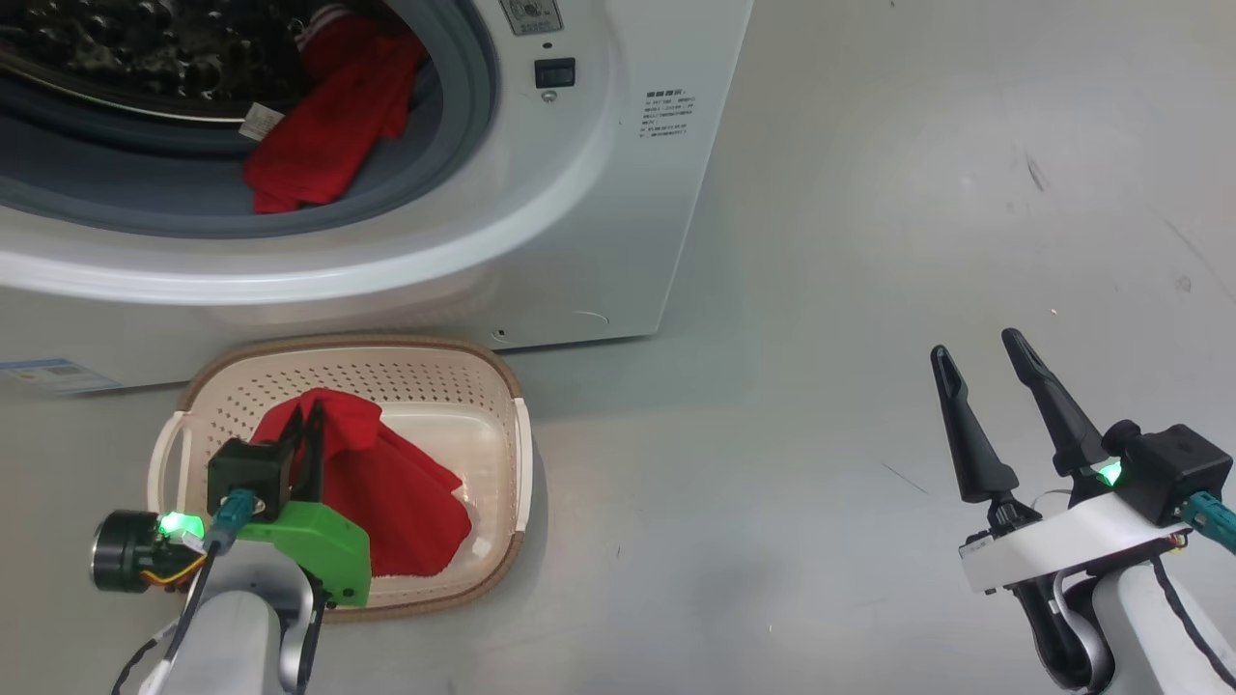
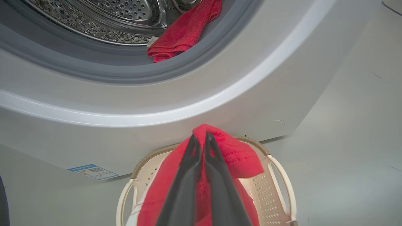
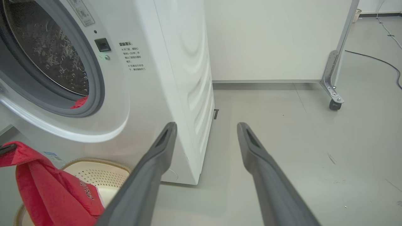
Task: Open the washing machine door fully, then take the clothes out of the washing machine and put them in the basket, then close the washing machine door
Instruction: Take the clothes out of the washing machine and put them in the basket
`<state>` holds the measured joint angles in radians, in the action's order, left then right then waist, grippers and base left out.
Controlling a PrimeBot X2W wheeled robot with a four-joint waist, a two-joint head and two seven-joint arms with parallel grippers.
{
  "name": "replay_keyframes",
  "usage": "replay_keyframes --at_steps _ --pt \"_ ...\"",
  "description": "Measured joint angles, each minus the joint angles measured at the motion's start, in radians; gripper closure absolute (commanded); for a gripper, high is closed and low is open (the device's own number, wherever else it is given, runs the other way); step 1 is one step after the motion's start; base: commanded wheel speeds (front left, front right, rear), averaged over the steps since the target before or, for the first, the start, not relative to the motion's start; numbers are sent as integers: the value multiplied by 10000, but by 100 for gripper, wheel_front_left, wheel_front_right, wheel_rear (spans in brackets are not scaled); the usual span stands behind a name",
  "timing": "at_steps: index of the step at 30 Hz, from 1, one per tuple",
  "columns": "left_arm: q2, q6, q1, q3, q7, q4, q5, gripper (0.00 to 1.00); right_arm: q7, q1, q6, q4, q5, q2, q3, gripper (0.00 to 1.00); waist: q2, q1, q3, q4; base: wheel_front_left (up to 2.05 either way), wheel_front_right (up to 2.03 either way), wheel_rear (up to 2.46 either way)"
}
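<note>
Grey floor (image 1: 869, 193), smooth and lightly scuffed, with a dark mark (image 1: 1035, 174) out on the right. The washing machine (image 1: 618, 193) stands square on it, and the basket (image 1: 406, 381) sits on the floor just in front of the machine. Further back, a white partition (image 3: 276, 37) rests on a castor (image 3: 334, 104), and a dark cable (image 3: 377, 59) trails across the floor near it.

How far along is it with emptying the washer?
Done: the washing machine stands open. In hand: the left gripper is shut on a red garment hanging over the basket, not yet let go. The right gripper is open and empty. Left: a second red garment lies across the grey seal, and the machine then needs shutting.
</note>
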<state>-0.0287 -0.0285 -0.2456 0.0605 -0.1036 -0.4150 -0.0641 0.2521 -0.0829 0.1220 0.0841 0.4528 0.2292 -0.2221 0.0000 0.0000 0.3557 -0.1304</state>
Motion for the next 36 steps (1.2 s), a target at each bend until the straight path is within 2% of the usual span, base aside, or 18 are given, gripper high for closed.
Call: replay_keyframes --at_steps 8,15,21,36 --pt "-2 159 -746 -17 337 -500 155 100 0 -448 0 -142 307 92 0 0 0 0 823 -320 0 0 0" --pt "-136 554 -1196 -322 598 -1244 251 100 0 -862 0 -190 403 188 -10 0 0 0 1581 -609 0 0 0" --pt "-146 677 -1607 -460 600 -1726 228 100 0 -997 0 -188 483 330 163 0 0 0 2089 -785 0 0 0" --pt "-107 982 -2155 -602 598 -3198 -59 100 0 -1343 0 -244 485 619 207 0 0 0 2725 -590 0 0 0"
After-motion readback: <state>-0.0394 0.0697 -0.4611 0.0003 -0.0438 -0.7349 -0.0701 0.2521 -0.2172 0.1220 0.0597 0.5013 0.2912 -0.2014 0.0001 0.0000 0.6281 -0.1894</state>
